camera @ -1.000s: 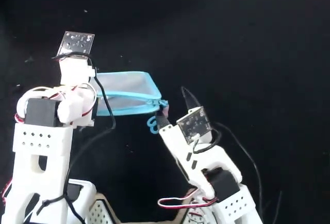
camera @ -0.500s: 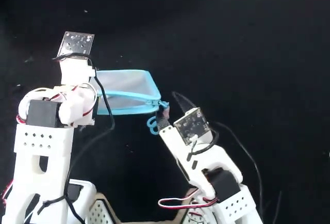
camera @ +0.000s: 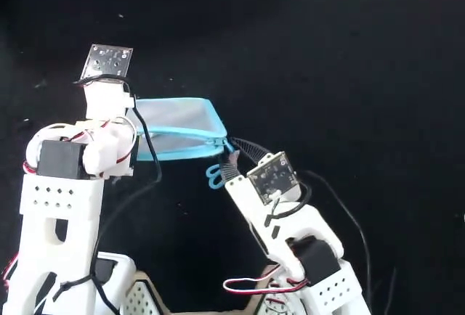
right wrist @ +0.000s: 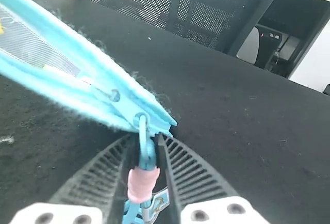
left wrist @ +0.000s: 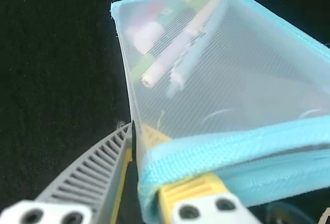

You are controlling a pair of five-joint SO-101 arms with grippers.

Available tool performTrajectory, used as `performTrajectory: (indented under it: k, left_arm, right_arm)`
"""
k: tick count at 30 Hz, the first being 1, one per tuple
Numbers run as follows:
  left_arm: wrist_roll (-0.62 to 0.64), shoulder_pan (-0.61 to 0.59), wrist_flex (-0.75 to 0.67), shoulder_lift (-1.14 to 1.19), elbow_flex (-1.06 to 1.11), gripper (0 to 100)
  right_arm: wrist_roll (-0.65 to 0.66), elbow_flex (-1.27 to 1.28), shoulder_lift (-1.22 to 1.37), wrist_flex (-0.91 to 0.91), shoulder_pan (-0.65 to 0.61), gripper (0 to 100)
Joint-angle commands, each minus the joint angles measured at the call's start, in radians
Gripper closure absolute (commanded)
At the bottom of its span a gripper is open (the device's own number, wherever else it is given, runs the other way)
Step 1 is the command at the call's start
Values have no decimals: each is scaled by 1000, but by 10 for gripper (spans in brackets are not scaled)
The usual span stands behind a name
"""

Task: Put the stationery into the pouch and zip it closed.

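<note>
With the zip still to be closed, the stationery (left wrist: 175, 48), pens and a few paler pieces, lies inside the pouch (camera: 178, 123) and shows through its mesh side. The left gripper (left wrist: 140, 131) is pinched onto the pouch's corner at one end of the zip, its fingers clamped on fabric and blue tape. At the pouch's opposite end the right gripper (right wrist: 147, 140) is closed on the zip pull (right wrist: 147, 157), a thin blue loop with a pink bead (right wrist: 142, 182), just beside the slider (right wrist: 139, 120), which sits at the pouch's very tip. The teeth are not yet meshed along the pouch's whole length. The main risk, as I judge it, is over-pulling: with the slider apparently at its stop, any further tug away from the pouch would load the left gripper's small pinch and could drag the fabric out of it. The pull itself is narrow and soft, so it could also slip out between the fingers. A still-open zip, if let go now, would leave the pouch's mouth gaping.
</note>
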Motion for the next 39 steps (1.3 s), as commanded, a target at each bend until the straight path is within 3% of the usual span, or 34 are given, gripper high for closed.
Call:
performTrajectory:
  k: [1, 9, 14, 26, 28, 32, 39]
  left_arm:
    - [-3, 10, -9, 3, 13, 968]
    - [-3, 10, -9, 3, 13, 968]
    - [-3, 10, -9, 3, 13, 968]
    - [-3, 12, -9, 3, 13, 968]
    - [-3, 12, -9, 3, 13, 968]
    - [-3, 10, -9, 3, 13, 968]
    - [-3, 10, -9, 3, 13, 968]
  right_arm:
    - [9, -68, -101, -21, 20, 983]
    - [5, -87, -101, -8, 20, 977]
    - [5, -107, -101, 41, 18, 873]
    - [12, -64, -102, -12, 18, 872]
    - [14, -36, -102, -46, 18, 878]
    - [14, -44, -101, -52, 20, 992]
    - [6, -136, -96, 18, 138, 988]
